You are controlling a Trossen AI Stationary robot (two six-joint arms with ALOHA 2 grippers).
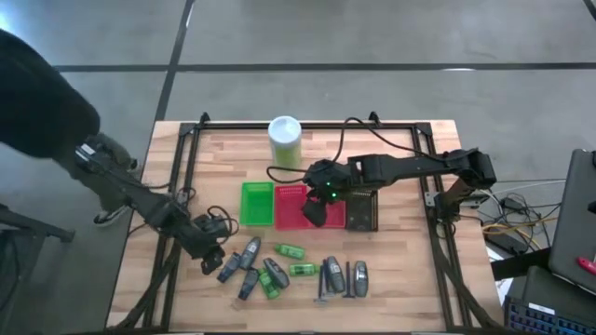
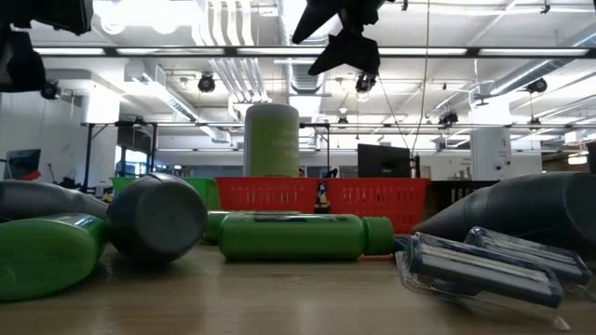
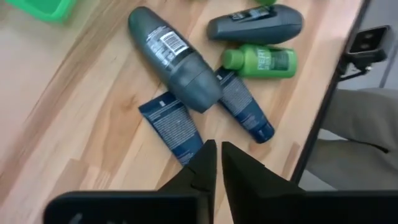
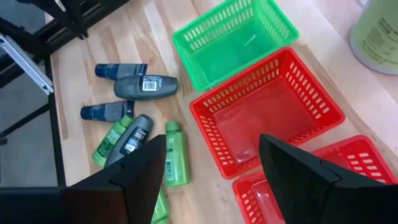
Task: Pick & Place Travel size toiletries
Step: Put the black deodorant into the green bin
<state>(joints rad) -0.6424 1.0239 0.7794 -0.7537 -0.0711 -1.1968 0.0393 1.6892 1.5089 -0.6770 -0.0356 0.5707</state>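
Left claw (image 3: 216,163) above toiletries (image 3: 180,62)

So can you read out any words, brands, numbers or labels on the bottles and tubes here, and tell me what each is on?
None can be read.
Dark grey plastic roll-on bottle: white barcode patch, digits too small.
Dark blue squeeze tube: pale print, blurred.
Bright green mini bottle: label lettering blurred.
Tall pale green canister: faint text, unreadable.
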